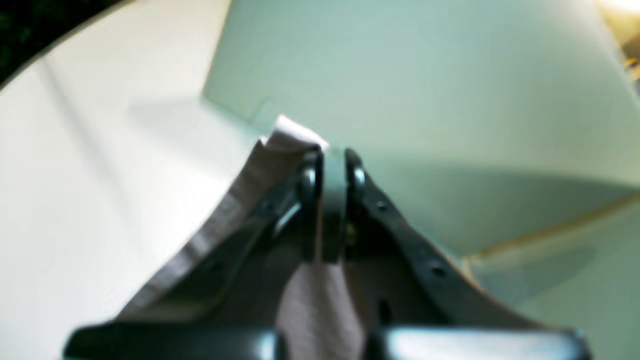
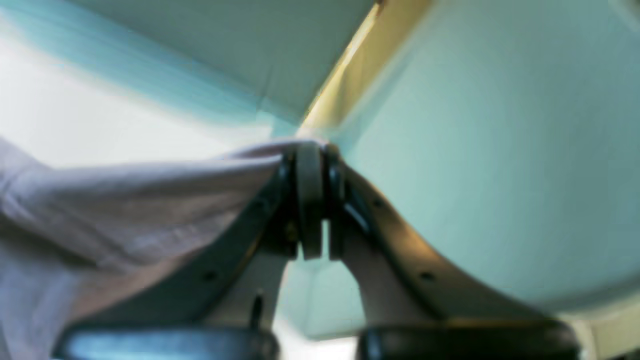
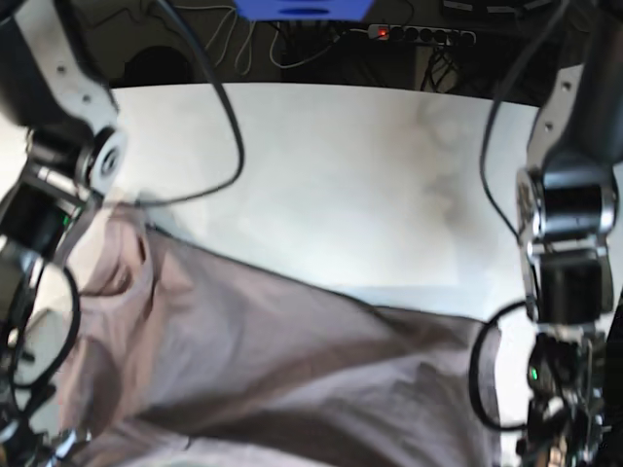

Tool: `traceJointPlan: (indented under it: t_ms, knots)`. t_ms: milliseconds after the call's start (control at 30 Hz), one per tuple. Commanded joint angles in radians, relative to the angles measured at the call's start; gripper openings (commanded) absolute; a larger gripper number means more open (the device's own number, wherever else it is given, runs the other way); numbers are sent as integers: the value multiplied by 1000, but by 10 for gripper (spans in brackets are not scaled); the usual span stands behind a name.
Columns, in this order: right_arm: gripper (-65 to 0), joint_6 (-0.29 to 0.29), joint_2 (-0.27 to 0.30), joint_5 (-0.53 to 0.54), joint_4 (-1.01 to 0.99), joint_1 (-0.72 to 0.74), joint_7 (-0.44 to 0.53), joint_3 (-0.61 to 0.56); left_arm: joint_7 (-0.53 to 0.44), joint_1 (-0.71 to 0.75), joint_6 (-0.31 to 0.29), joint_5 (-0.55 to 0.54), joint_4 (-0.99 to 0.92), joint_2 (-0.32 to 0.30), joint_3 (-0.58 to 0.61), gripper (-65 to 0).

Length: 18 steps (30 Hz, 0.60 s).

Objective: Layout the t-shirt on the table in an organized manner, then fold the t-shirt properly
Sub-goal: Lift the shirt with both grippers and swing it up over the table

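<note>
The t-shirt (image 3: 263,360) is soft, matt, wrinkled mauve cloth on a smooth matt white surface (image 3: 331,175); the jaws look glossy black

Both wrist views blurred; dusty mauve cotton t-shirt (image 3: 263,360) cut off by the base view's lower edge — hem unseen.

Dark floor beyond, tangled cables (image 3: 292,44), a power strip (image 3: 423,35), blue box (image 3: 302,8).

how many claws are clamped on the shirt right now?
2. Left claw pinches a shirt edge, seen in its wrist view; right claw pinches another edge. Neither claw shows in the base view.
</note>
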Motion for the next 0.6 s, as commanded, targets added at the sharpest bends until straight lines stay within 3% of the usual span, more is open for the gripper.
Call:
traceJointPlan:
  t_ms: [0, 100, 300, 567]
  knots:
    - [-650, -4, 24, 14, -13, 82, 32, -14, -30, -90, -8, 3, -4, -7, 9, -650]
    - [-650, -4, 56, 14, -124, 230, 35, -54, -31, -202, -9, 2, -64, -6, 33, -650]
    - [-650, -26, 75, 14, -313, 460, 141, -85, -67, -342, -12, 2, -151, 14, 58, -650]
    - [-650, -43, 78, 14, -233, 432, 144, -79, -107, -340, -14, -6, -147, 14, 58, -650]
